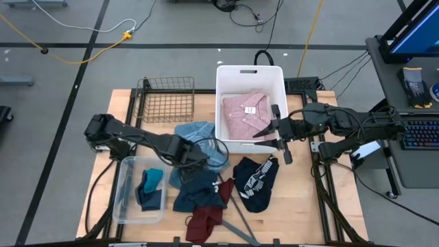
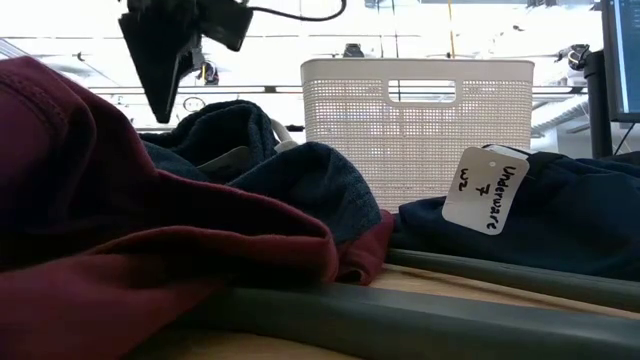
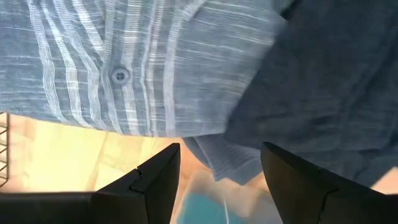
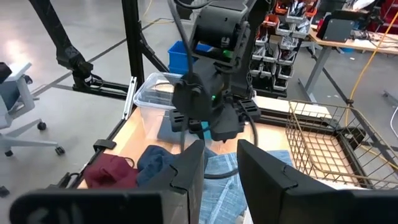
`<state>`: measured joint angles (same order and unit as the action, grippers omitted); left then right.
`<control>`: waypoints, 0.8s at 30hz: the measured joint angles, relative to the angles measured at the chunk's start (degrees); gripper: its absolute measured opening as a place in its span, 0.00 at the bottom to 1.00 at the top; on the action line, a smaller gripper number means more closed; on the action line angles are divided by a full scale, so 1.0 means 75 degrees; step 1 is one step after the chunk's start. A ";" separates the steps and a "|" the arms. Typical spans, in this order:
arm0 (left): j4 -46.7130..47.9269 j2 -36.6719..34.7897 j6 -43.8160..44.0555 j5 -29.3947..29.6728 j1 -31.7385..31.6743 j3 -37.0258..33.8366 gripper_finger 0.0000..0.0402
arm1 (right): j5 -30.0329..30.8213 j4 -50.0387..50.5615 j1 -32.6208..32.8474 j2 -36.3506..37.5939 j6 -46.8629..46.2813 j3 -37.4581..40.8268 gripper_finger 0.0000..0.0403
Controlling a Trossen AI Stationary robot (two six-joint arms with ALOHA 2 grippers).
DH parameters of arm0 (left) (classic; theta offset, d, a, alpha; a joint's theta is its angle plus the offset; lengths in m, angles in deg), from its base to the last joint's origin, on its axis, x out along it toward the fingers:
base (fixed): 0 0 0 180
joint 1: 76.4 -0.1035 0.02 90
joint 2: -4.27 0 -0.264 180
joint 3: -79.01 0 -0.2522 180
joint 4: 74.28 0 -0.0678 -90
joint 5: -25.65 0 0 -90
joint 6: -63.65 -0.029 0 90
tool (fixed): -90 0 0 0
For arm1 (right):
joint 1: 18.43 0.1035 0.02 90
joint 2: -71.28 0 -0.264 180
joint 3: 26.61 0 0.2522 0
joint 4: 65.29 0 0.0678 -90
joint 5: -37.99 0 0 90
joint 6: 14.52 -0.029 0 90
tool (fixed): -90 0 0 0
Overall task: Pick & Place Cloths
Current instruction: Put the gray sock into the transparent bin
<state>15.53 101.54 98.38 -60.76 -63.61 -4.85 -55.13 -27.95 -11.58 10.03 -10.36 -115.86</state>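
A pink collared shirt (image 1: pixel 245 113) lies in the white basket (image 1: pixel 226 75). On the table, the light-blue striped shirt (image 1: pixel 199 134) lies against a dark blue garment (image 1: pixel 197 189), with the maroon garment (image 1: pixel 204 221) and the navy white-printed top (image 1: pixel 257 182) nearby. Small teal and blue pieces (image 1: pixel 149 186) sit in a clear bin (image 1: pixel 123 199). My left gripper (image 1: pixel 195 156) (image 3: pixel 217 177) hangs open just over the striped shirt (image 3: pixel 124 62) and the dark blue garment (image 3: pixel 336 87), touching neither. My right gripper (image 1: pixel 264 132) (image 4: pixel 221 165) is open and holds nothing, at the basket's near wall.
A wire basket (image 1: pixel 164 99) stands at the far left of the table. A grey hanger (image 1: pixel 240 218) lies along the near edge between the maroon garment and the printed top, which carries a white paper tag (image 2: pixel 485 188). Bare wood shows at the near right.
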 joint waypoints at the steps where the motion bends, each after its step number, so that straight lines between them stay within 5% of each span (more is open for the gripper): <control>1: -0.0027 -0.0002 -0.0002 -0.0024 -0.0048 -0.0065 0.57 | 0.0000 0.0026 0.0000 0.0000 -0.0004 0.0000 0.22; 9: -0.0049 0.0001 0.0381 -0.0661 -0.0121 -0.0580 0.57 | 0.0001 0.0034 0.0000 0.0000 -0.0252 0.0000 0.22; 24: -0.0476 -0.0002 0.0669 -0.0276 -0.0330 -0.1044 0.57 | -0.0452 0.0488 0.0000 0.0026 -0.0603 0.0000 0.22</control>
<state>11.96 101.52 103.40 -62.83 -66.08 -12.68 -58.52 -24.29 -11.58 10.22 -14.88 -115.86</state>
